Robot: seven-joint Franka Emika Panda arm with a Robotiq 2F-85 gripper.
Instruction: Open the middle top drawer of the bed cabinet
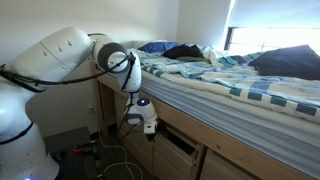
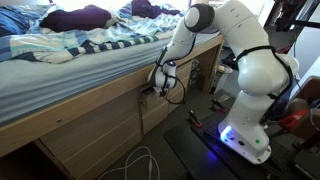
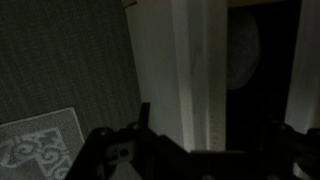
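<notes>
The bed cabinet (image 1: 215, 150) is a long light-wood base under the striped bedding and shows in both exterior views (image 2: 90, 125). My gripper (image 1: 140, 117) is at the top edge of the middle top drawer (image 1: 178, 152), right under the mattress (image 2: 158, 86). The drawer front (image 2: 152, 108) stands a little out from the cabinet. In the dark wrist view the pale edge of the drawer front (image 3: 185, 70) runs between my two fingers (image 3: 205, 140). The fingers look spread apart, one on each side of it. The drawer's inside is black.
Blue-and-white striped bedding (image 1: 230, 85) and dark pillows lie on the mattress. Grey carpet and a patterned mat (image 3: 40, 145) lie on the floor below. Cables (image 2: 140, 165) trail on the floor by the robot base (image 2: 250, 135).
</notes>
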